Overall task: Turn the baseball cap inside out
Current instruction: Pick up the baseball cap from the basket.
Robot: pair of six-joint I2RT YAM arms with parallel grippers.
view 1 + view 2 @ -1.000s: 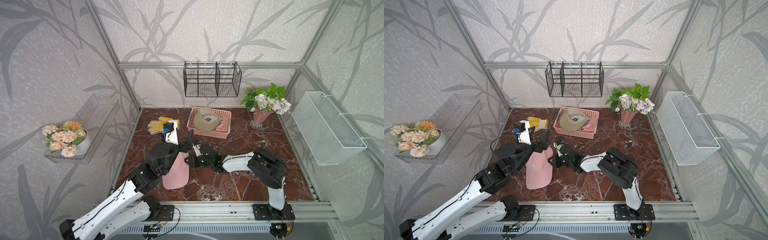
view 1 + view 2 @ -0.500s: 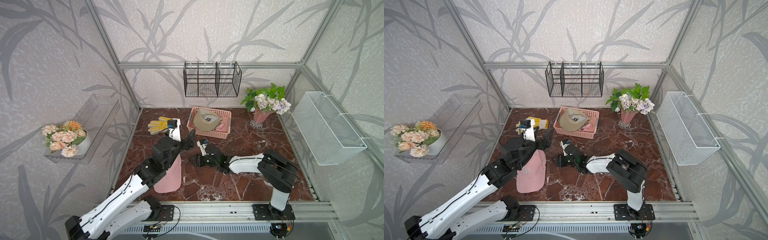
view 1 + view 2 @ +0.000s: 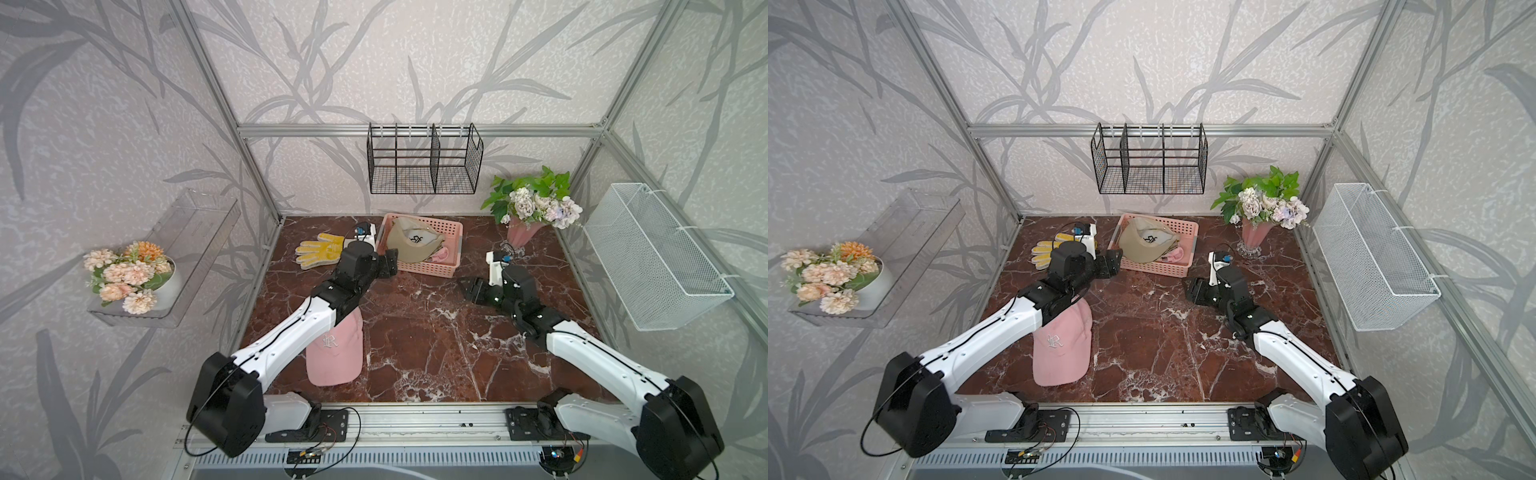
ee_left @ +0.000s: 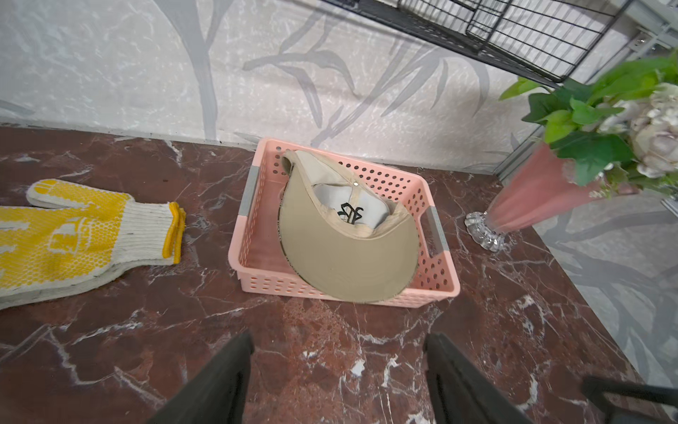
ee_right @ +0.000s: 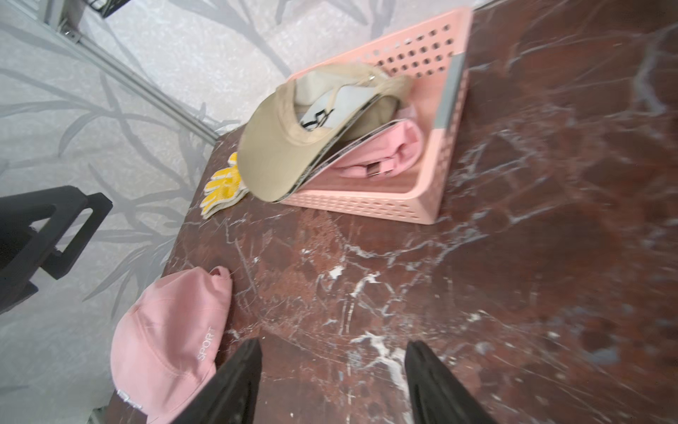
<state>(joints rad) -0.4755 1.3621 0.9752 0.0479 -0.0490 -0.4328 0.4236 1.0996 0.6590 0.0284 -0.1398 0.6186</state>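
**Item: pink baseball cap** point(image 3: 334, 353). It lies free at about 8 o'clock on the tabletop point(image 3: 415, 340), brim toward 6 o'clock. The left forearm crosses over the back of the crown. Both top views show the embroidered front, and the right wrist view shows the lettering on the side point(image 5: 168, 330), so the outer face appears to be outward. The turning looks done.

**Item: left gripper** point(image 3: 390, 264). At about 11 o'clock, just short of the pink basket point(image 3: 415, 270). The jaws are spread with nothing between them point(image 4: 339, 339). They face the tan cap point(image 4: 348, 264) that lies in the basket.

**Item: right gripper** point(image 3: 471, 289). At about 2 o'clock, well apart from the pink cap. The jaws are spread and empty point(image 5: 334, 347).

**Item: yellow work gloves** point(image 3: 318, 253). At 10 o'clock, untouched.

**Change noted:** a second ago both grippers were crowded at the pink cap near mid-tabletop. Half a second ago the right one was already drawing off. Now both have let go and pulled away, and the cap sits nearer the front edge.

**Reading:** the cap has been released. The left gripper will probably go on to the tan cap in the basket.
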